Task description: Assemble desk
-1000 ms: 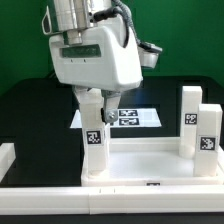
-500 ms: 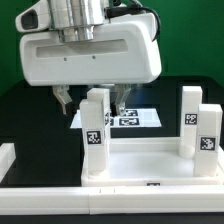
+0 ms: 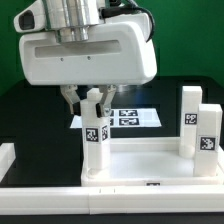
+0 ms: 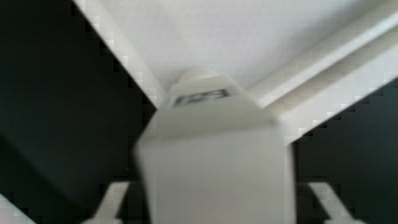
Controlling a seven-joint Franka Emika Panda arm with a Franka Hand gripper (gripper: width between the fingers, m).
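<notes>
Black table point(image 3: 30, 110): tabletop panel point(image 3: 140, 165) holds 3 upright legs point(image 3: 94, 140).

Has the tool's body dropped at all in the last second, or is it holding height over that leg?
Yes. The tool came down toward the leg, its fingers now flanking the leg top.

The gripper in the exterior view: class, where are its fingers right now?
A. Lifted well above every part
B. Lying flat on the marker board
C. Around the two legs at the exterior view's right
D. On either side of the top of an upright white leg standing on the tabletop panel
D: the gripper has a finger on each side of the top of the upright leg, which stands on the tabletop panel.
</notes>
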